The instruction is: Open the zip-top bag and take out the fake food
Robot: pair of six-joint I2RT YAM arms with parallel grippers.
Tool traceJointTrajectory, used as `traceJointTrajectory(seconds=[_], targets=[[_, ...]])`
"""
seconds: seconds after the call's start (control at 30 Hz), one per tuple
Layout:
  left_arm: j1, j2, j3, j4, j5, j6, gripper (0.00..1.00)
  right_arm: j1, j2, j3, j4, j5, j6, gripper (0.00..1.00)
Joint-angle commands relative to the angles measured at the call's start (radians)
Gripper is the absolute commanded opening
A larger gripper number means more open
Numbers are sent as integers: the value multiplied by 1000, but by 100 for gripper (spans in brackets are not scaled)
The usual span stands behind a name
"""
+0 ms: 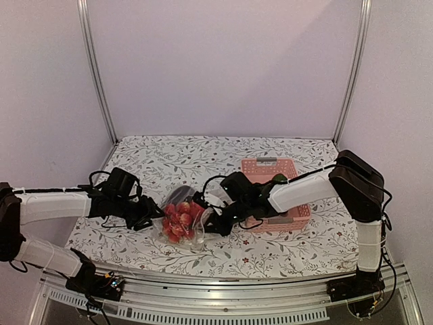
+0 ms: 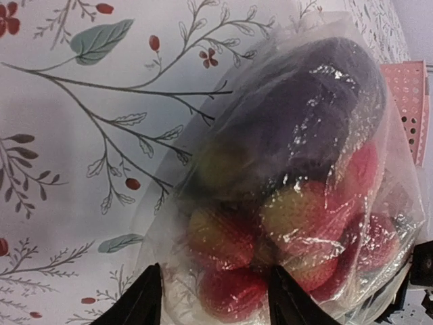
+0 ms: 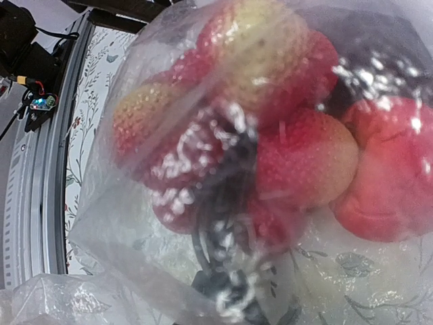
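While both arms flank it, bag location: zip-top bag [image 1: 181, 222] lies on the floral tablecloth [image 1: 203, 159] at mid-table, toward the front edge, left of the pink basket [image 1: 298, 211].
Contents: fake food [image 2: 298, 217] sits inside the film; red strawberry-like pieces are packed together, with a dark purple eggplant [image 2: 318, 95] at the back end.
Left gripper [image 1: 154, 220]: at the bag's left side; fingers [image 2: 145, 301] stand apart with the bag's near end between them; no pinch on the film is visible.
Right gripper [image 1: 211, 223]: against the bag's right edge; its wrist view is filled by film and fruit, so whether it is open or closed cannot be told.
Seal: not legible in any view.
Done: nothing confirmed out; a green speck [image 1: 278, 178] at the basket's far rim is too small to name.
Left: open the seal, pull out every piece.
Progress estimate: early.
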Motion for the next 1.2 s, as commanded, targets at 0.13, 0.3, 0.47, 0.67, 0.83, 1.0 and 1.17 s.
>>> traceJointTrajectory(seconds=[0.13, 0.3, 0.47, 0.67, 0.83, 1.0, 1.17], targets=[[19, 61, 46, 77, 7, 28, 8, -19, -37, 3, 1, -22, 20, 0], [39, 64, 74, 2, -56, 30, 0, -23, -55, 17, -29, -10, 13, 0], [62, 49, 100, -79, -137, 22, 0, -29, -96, 1, -52, 15, 9, 0], [91, 50, 109, -141, -186, 11, 0, -34, -165, -18, -118, 43, 3, 0], [107, 48, 112, -149, -205, -4, 0, -41, -231, -34, -169, 49, 2, 0], [121, 62, 121, -165, -211, -4, 0, -47, -323, -58, -221, 49, -15, 0], [135, 73, 122, -151, -199, 2, 0, -65, -396, -86, -281, 51, -19, 0]])
